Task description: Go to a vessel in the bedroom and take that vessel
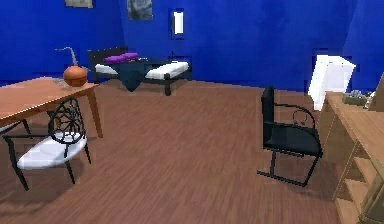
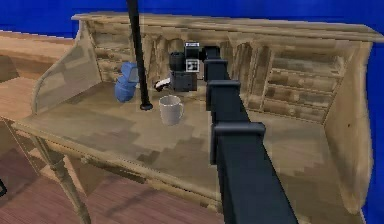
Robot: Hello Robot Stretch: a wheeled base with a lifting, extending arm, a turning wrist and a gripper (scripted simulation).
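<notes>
- Wooden desk [image 2: 290, 150]: its top lies beneath the fingers, its pigeonholes behind them.
- Arm [image 2: 232, 130]: a dark bar extended over the desktop.
- Gripper [image 2: 168, 72]: whether the fingers hold anything cannot be told.
- Blue object [image 2: 126, 80]: on the desk, left of the fingers.
- White vessel [image 2: 171, 109]: upright on the desktop, near the fingers, on their near side.

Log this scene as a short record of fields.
room: blue walls, wood floor
desk: wooden, with cubbyholes
on desk: white cup, blue object, black pole
arm: stretched over desk
pincer: by the cup; whether it holds anything cannot be told
ahead: bed, table with orange vase, black chair
</notes>
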